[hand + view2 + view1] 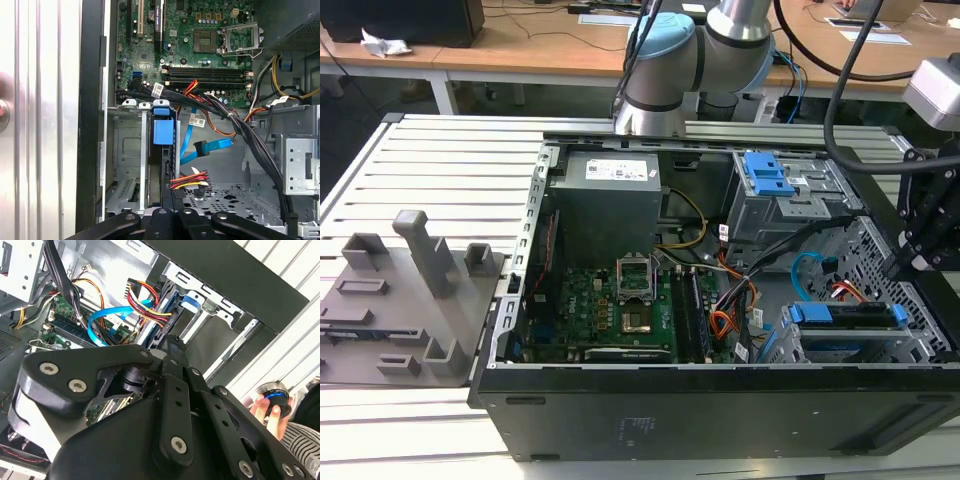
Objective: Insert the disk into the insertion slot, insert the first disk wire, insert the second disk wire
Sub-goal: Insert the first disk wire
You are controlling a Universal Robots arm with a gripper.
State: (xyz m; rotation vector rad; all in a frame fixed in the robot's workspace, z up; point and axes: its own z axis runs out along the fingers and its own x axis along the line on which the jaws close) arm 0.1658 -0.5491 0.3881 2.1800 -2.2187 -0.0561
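The disk (845, 318), dark in its bright blue carrier, sits inside the insertion slot (925, 325), the low perforated grey cage at the exterior view's right. In the first wrist view the disk (162, 131) shows edge-on in that cage (124, 160). A loose blue data wire (210, 146) ends in a connector close to the disk. A red, yellow and black power wire (189, 178) has its plug beside the disk's rear edge. My gripper (172, 342) hangs just over that edge, shut, and I see nothing between its fingers. In the exterior view the gripper (898, 262) is above the cage.
The taller grey cage with a blue clip (767, 175) stands behind the slot. The motherboard (620, 305), black cable bundles (240, 125) and the case's black wall (92, 115) surround the work area. A person's hand (262, 410) holds a round knob outside the case.
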